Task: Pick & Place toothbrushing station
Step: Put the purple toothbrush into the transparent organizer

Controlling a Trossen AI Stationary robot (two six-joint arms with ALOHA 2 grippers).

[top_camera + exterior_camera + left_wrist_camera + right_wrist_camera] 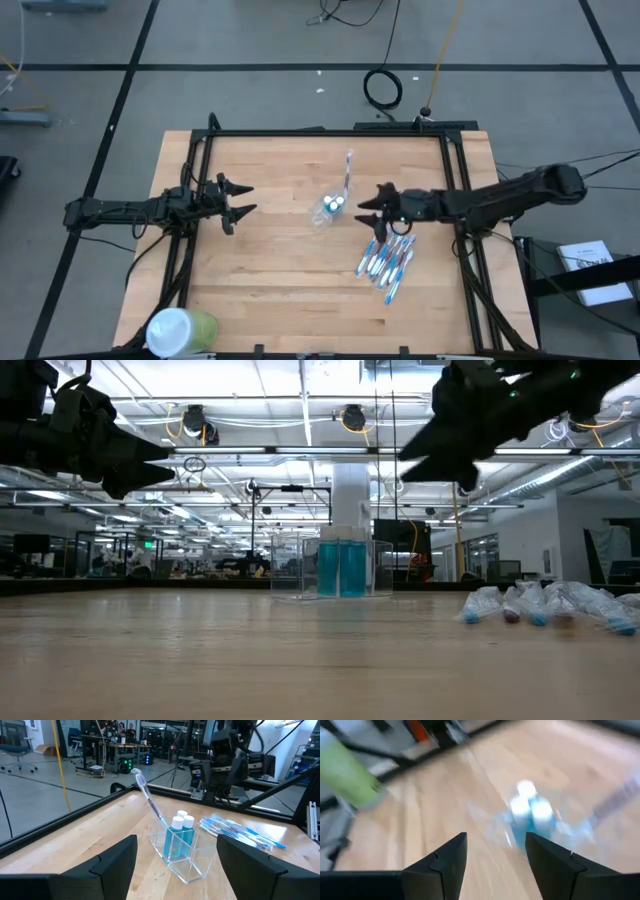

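Both grippers open and empty, clear cup between them on the table

The right gripper (372,208) hangs with jaws spread and nothing held, the clear cup (328,210) just ahead of its fingertips, holding 3 teal tubes (181,834) and 1 toothbrush (150,802) leaning out over the rim; the loose toothbrushes (387,260) lie in a pile just behind and below these jaws. The left gripper (236,201) waits with jaws wide and empty, the cup well ahead of them. The green cup (180,331) lies at the table (270,280) edge, far behind the left jaws
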